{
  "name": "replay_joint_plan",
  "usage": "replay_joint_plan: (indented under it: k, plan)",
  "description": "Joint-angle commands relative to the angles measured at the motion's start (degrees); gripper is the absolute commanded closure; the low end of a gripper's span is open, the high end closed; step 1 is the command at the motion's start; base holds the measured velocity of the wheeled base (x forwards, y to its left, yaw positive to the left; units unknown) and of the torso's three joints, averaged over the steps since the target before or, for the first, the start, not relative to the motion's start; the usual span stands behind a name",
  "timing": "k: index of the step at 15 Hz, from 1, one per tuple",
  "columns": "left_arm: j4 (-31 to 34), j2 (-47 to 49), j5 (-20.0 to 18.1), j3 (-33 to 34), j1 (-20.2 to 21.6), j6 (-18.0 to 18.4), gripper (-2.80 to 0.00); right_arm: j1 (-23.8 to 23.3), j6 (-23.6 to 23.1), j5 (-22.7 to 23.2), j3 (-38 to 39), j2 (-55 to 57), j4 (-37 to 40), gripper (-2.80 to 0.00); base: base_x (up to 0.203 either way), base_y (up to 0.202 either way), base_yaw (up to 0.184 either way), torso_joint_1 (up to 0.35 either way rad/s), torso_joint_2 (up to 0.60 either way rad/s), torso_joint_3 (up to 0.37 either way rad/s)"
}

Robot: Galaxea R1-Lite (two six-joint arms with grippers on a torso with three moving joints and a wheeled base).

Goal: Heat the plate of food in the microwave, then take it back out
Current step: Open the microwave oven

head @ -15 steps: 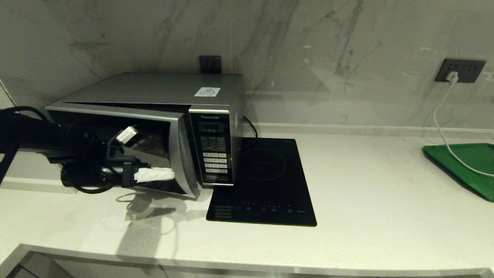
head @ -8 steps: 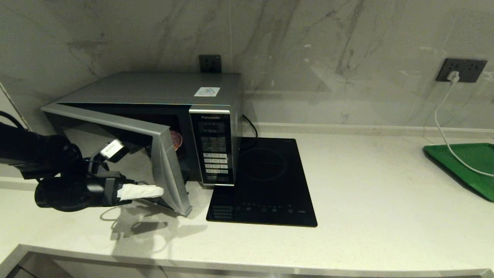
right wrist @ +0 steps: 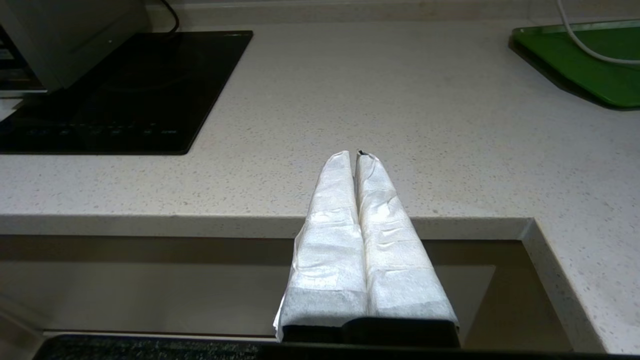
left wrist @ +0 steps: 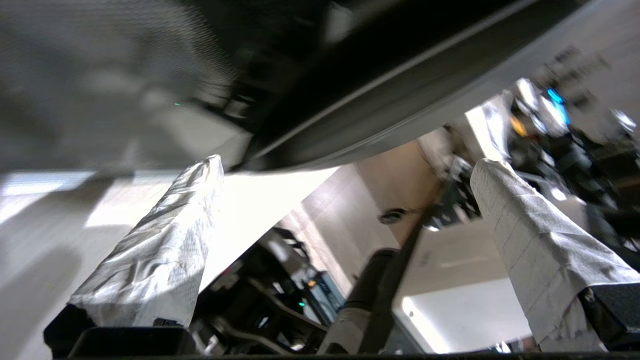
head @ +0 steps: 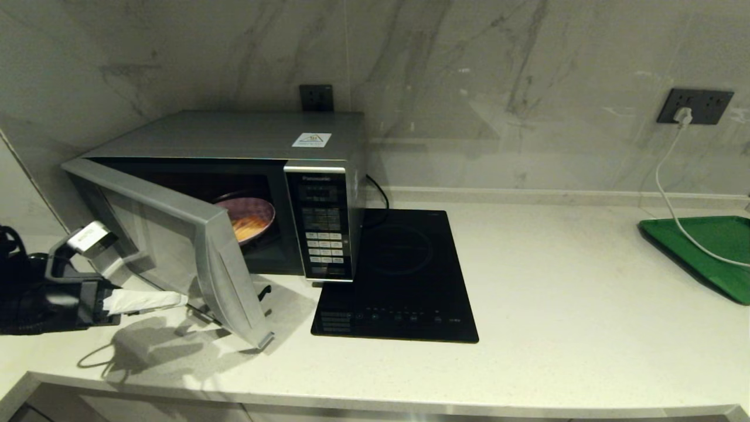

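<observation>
Microwave (head: 246,140) door open; plate of food (head: 249,218) inside, unretrieved. My left claw (head: 140,281), near-left, gapes wide, empty.

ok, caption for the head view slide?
Microwave door swung open, plate of food inside; open left pincer beside the door.

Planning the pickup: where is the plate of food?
In the head view, the plate sits inside the microwave at left, behind its open door, beside the keypad.

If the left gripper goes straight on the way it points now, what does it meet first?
Probably the open silver door of the boxy silver microwave: the left gripper, fingers apart, points at its outer face from close by, though depth is unclear.
</observation>
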Motion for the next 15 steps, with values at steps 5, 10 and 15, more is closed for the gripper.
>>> replay_joint_plan:
  k: [5, 10, 15]
  plan:
    - [0.0, -6.5, 1.7, 2.8, 9.5, 0.5, -2.80, 0.1, 0.0, 0.0, 0.0, 0.0, 0.0, 0.00, 0.000, 0.000, 0.000, 0.000, 0.00, 0.000]
    - [0.2, -27.4, 5.3, 7.8, 10.2, -0.2, 0.00, 0.0, 0.0, 0.0, 0.0, 0.0, 0.0, 0.00, 0.000, 0.000, 0.000, 0.000, 0.00, 0.000]
    - [0.2, -37.4, 11.7, -11.8, 7.4, -15.0, 0.00, 0.1, 0.0, 0.0, 0.0, 0.0, 0.0, 0.00, 0.000, 0.000, 0.000, 0.000, 0.00, 0.000]
